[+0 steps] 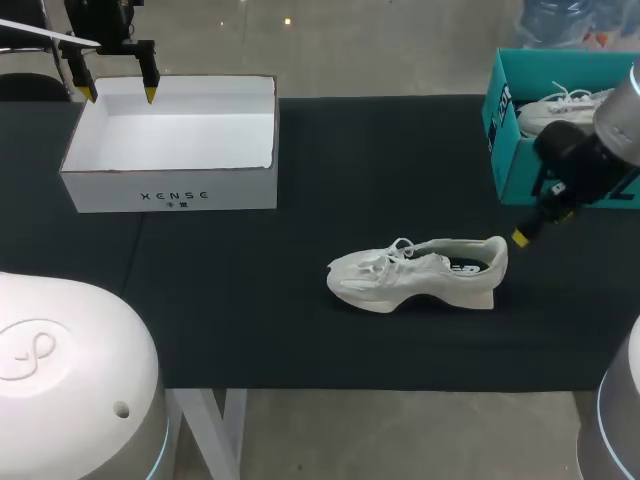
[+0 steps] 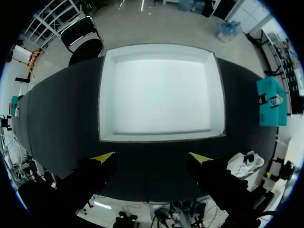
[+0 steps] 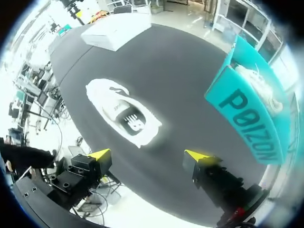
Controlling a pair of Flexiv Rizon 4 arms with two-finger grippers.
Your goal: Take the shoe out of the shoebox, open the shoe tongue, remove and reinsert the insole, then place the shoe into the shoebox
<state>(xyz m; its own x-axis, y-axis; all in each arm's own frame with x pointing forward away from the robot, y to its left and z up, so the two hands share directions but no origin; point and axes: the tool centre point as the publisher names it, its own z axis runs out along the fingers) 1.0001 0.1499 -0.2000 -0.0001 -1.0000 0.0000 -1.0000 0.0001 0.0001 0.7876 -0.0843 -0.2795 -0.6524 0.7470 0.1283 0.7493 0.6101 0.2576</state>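
A white shoe (image 1: pixel 418 272) lies on its sole on the dark table (image 1: pixel 300 300), outside both boxes, with its toe toward your left arm's side. Your right gripper (image 3: pixel 148 155) hovers just beside the heel. Its jaws stand wide apart and hold nothing, and the shoe is ahead of the fingers, not between them.

A dark insole (image 3: pixel 130 118) shows inside the shoe's opening, so it sits in place now. The tongue is too small to judge as open or closed.

Your left gripper (image 1: pixel 119 95) hangs over the far left corner of an open white box (image 1: pixel 170 140), jaws spread wide and empty. That box holds nothing. A teal box (image 1: pixel 512 165) at the table's right edge holds a second shoe (image 1: pixel 555 108).

Judged from this layout, the first step – taking the shoe out – looks done. The last step, placing it into a box, is not yet done. You cannot tell whether the insole has already been out and back, so treat the tongue and insole steps as possibly left to do.
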